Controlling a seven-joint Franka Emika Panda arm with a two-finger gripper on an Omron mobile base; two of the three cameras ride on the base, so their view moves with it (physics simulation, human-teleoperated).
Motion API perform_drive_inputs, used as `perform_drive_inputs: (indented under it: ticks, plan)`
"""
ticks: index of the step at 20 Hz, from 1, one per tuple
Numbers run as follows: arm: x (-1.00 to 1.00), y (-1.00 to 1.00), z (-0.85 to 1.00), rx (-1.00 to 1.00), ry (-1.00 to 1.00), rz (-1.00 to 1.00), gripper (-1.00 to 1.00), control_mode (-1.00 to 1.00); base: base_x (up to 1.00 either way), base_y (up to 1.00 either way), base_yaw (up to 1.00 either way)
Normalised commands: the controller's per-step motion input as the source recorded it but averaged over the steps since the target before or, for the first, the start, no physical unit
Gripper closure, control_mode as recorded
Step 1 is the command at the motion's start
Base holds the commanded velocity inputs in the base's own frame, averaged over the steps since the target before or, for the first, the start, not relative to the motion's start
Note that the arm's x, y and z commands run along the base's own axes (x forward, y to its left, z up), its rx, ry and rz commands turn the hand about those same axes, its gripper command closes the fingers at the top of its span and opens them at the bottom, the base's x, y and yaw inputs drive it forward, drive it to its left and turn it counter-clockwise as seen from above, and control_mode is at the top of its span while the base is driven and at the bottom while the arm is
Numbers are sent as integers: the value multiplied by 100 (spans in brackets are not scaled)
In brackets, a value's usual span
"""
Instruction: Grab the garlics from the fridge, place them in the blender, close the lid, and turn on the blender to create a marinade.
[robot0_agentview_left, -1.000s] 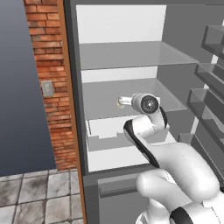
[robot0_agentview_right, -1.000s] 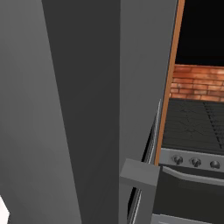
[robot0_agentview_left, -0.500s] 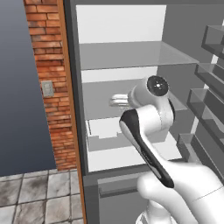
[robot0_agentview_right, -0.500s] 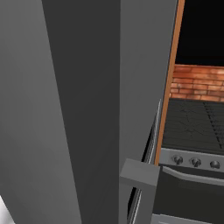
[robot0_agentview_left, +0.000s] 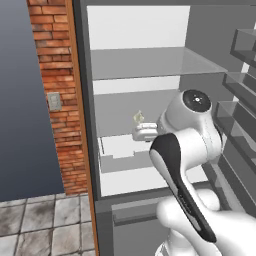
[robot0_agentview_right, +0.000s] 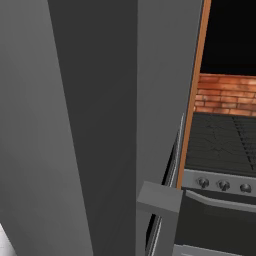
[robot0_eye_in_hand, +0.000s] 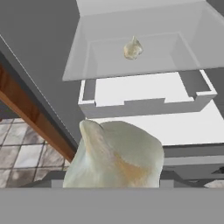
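In the hand view a cream-white garlic (robot0_eye_in_hand: 114, 151) sits right in front of the camera, and my gripper (robot0_eye_in_hand: 116, 181) is shut on it, its fingertips hidden behind the bulb. A second garlic (robot0_eye_in_hand: 132, 48) lies on the grey shelf (robot0_eye_in_hand: 109, 61) of the open fridge (robot0_agentview_left: 150, 62), further in and above. In the left base view that bulb (robot0_agentview_left: 138, 117) sits just above my hand (robot0_agentview_left: 145, 132), which reaches into the middle compartment. The blender and the lid are out of view.
A white drawer (robot0_eye_in_hand: 144, 98) sits under the shelf. The wood-brown side panel (robot0_agentview_left: 80, 125) and a brick wall (robot0_agentview_left: 50, 75) stand left of the fridge. Door racks (robot0_agentview_left: 240, 100) project at the right. The grey fridge door (robot0_agentview_right: 100, 125) blocks the right base view; a stove (robot0_agentview_right: 225, 145) lies beyond.
My hand has drawn back and down from the shelf with one garlic in it, while the elbow rose. The other garlic stays on the shelf.
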Motion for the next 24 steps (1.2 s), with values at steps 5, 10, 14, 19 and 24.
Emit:
perform_drive_inputs:
  ticks: [5,10,14,19,24]
  plan:
    - [-8,-5,0,0,0,-1,100,-100,0,0,0]
    - [-4,0,0,0,0,0,100,-100,0,0,0]
    - [-10,3,0,0,1,2,100,100,-34,13,8]
    - [0,0,0,0,0,0,100,100,-46,33,9]
    - [0,0,0,0,0,0,100,100,-45,52,5]
